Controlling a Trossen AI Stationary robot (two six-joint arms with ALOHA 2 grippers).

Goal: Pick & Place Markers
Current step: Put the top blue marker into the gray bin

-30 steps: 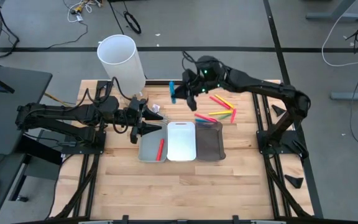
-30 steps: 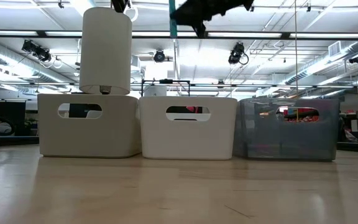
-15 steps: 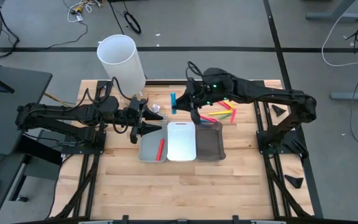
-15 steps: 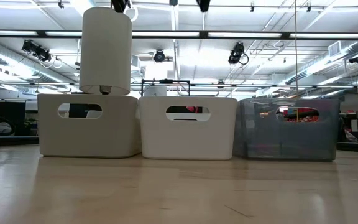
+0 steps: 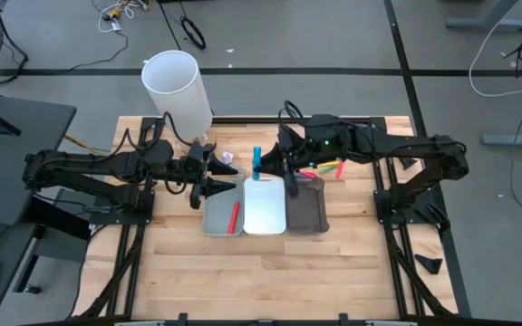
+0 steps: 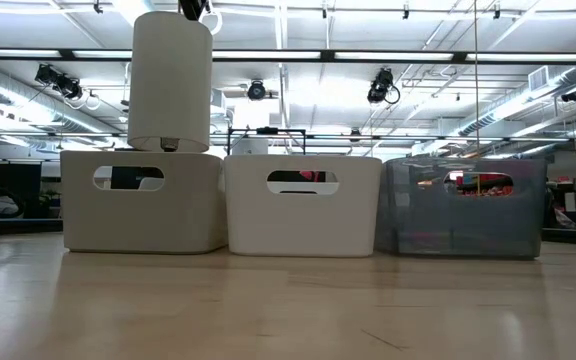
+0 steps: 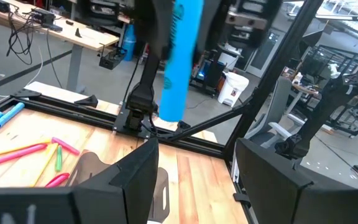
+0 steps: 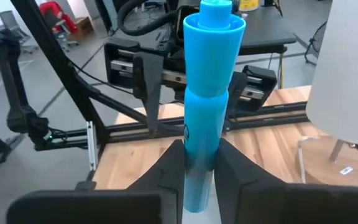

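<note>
The right gripper point(image 5: 263, 164), its fingers point(image 8: 232, 171) pinching a blue marker point(image 5: 256, 160), has moved from the desk's point(image 5: 270, 272) back edge to over the white tray point(image 5: 264, 206), ready to drop it, while the left gripper point(image 5: 214, 177) waits with fingers spread.

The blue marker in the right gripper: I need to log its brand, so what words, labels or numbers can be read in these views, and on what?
Blue marker, held in the right gripper: a dark print runs along its barrel, too blurred to read in either wrist view.
White cylinder: a small dark mark near its base in the low view, not readable.
Nothing else carries readable text.
</note>
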